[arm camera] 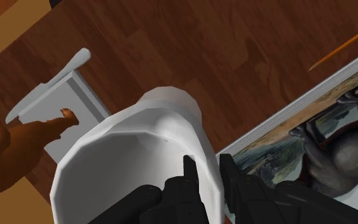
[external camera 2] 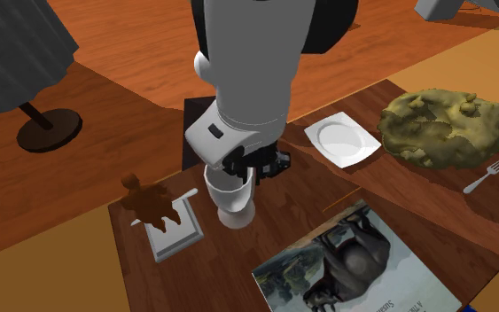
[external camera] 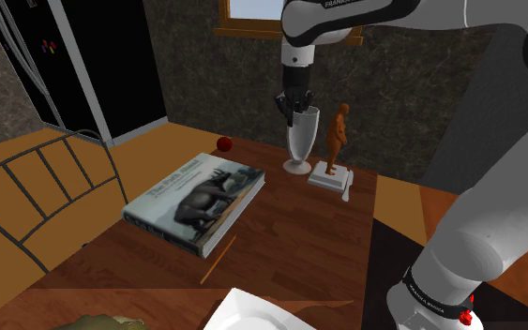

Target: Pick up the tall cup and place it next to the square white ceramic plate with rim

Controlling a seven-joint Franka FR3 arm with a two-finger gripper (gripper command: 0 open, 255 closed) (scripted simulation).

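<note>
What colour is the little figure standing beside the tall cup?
Orange-brown figure, on a white base; clearest in the shoulder view.

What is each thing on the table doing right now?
tall cup, upright, rim clasped.
end effector, shut on the cup's wall.
book, closed, lying flat.
square plate, empty, lying flat.
figurine, standing upright.
fork, lying flat.

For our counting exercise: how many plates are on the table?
1. The square white plate lies beside the lumpy yellowish mass; the arm could hide another.
</note>
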